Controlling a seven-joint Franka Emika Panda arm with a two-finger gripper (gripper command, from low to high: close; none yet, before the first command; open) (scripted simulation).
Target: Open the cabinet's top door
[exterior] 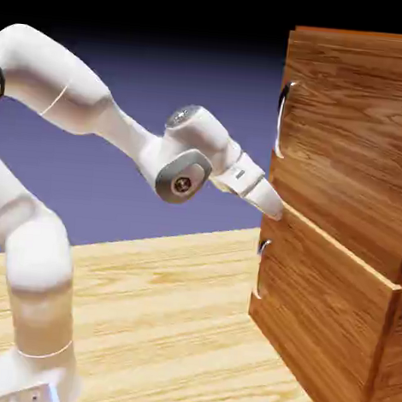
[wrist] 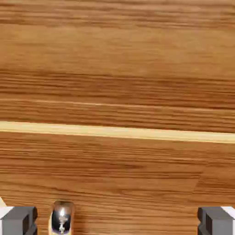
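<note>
The cabinet [exterior: 391, 341] of reddish-brown wood stands at the exterior view's right. Its top door [exterior: 351, 140] is the larger upper panel, lying flush and closed, with a curved silver handle [exterior: 282, 117] at its left edge. My gripper [exterior: 275, 209] points at the cabinet's front, just at the seam below the top door and well under that handle. In the hand view wood grain fills the picture, crossed by a pale seam [wrist: 119, 132]. The grey fingertips [wrist: 18, 221] stand wide apart, so the gripper [wrist: 117, 224] is open and empty. A silver handle end [wrist: 62, 218] shows beside the left fingertip.
The lower, shorter panel [exterior: 322, 322] carries its own small handle [exterior: 260, 270], just below my gripper. The light wooden table [exterior: 168, 322] spreads out to the cabinet's left, with my white arm [exterior: 33, 293] rising from its lower left.
</note>
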